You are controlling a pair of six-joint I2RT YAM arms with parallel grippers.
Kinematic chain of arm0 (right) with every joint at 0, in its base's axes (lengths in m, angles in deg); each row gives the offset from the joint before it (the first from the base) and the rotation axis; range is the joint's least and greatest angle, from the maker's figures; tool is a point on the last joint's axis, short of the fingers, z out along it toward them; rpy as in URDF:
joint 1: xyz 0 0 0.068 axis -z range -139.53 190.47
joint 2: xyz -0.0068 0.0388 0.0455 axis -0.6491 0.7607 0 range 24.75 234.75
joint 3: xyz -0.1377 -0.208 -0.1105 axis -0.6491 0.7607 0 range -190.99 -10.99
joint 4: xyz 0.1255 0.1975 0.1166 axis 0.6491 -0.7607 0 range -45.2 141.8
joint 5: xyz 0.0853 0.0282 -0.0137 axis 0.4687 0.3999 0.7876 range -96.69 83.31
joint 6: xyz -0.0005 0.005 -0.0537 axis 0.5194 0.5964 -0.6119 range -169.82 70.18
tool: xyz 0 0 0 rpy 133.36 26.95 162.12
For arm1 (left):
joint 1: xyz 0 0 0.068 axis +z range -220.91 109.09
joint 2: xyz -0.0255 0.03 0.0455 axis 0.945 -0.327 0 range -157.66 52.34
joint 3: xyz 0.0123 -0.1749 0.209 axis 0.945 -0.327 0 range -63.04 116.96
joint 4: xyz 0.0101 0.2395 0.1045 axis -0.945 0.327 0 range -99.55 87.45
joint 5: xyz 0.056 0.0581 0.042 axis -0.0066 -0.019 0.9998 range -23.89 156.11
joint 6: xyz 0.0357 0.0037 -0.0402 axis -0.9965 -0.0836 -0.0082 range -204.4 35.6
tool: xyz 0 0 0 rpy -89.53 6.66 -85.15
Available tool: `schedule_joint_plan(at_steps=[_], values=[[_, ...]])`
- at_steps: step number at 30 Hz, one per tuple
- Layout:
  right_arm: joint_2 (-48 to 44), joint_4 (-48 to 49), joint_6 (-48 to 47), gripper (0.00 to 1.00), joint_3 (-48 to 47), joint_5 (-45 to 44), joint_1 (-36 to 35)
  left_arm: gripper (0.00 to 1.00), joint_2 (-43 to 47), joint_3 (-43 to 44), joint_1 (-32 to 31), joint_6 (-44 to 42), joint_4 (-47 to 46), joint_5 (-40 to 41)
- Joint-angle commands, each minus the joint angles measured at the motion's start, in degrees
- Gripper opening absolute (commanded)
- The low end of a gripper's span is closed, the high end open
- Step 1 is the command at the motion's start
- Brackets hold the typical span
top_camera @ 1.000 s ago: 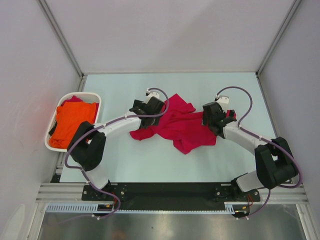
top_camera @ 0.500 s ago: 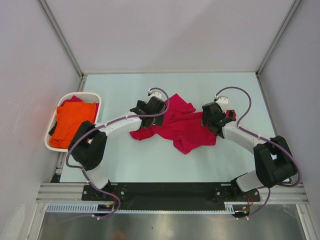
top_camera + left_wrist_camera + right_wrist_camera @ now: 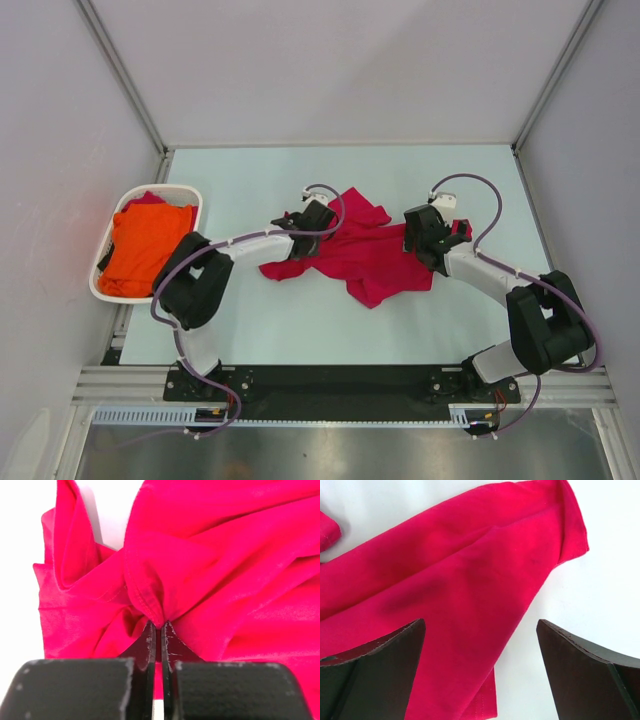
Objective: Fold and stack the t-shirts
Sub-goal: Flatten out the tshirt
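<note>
**Left claw pinched on the crimson shirt, right claw wide above it**

The crimson t-shirt (image 3: 365, 255) lies crumpled at the middle of the table (image 3: 250, 320), between the two arms. Its longer spread runs across the table from left to right. One lobe reaches toward the far right and another toward the near edge. The heap is too rumpled to tell which end is the collar or the hem.

The left gripper (image 3: 159, 625) is at the shirt's left side. Its jaws are clenched almost together on a stitched fold of the crimson cloth, which bunches into creases right at the tips. In the left wrist view the cloth fans out from that pinch, and white table shows to the left.

The right gripper (image 3: 481, 625) sits over the shirt's right part with its jaws spread wide, grasping nothing. Between its fingers lies a flat band of crimson cloth with a hemmed edge, running from the near left to the far right — bare table beside it on the right.

The orange t-shirt (image 3: 140, 250) is bunched inside the white basket (image 3: 196, 205) at the table's left edge, well apart from the crimson one. Its longer side lies near to far — along the basket.
</note>
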Motion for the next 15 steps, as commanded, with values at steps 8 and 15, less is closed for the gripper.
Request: schedule_joint_plan(at_steps=[8, 15], values=[[-0.23, -0.31, 0.34, 1.0, -1.52, -3.0, -0.98, 0.0, 13.87, 2.27, 0.46, -0.05, 3.16, 14.32], [-2.69, 0.22, 0.6, 1.0, -0.72, -4.5, -1.24, 0.0, 17.77, 10.08, 4.76, -5.94, 1.15, 19.78]])
